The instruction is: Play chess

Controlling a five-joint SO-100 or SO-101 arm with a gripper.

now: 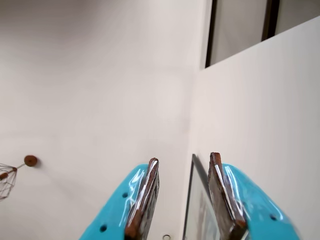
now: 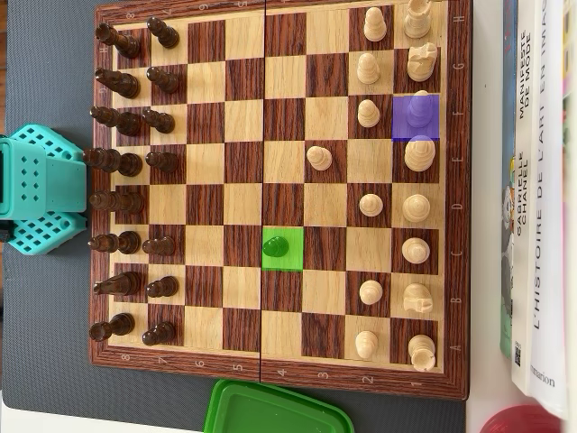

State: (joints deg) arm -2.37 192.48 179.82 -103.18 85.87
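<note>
The claw (image 1: 181,167) stands narrowly parted, holding nothing, its teal fingers (image 1: 122,200) aimed at a bare white wall (image 1: 100,90). In the overhead view the teal arm base (image 2: 36,189) sits on the counter (image 2: 45,343) just off the board's (image 2: 270,194) left edge. Dark pieces (image 2: 126,162) fill the two left columns, light pieces (image 2: 397,180) the right. The middle files are mostly open (one light pawn (image 2: 319,157), one green-tinted piece (image 2: 276,244)). A purple-tinted piece (image 2: 417,110) sits near the right edge.
</note>
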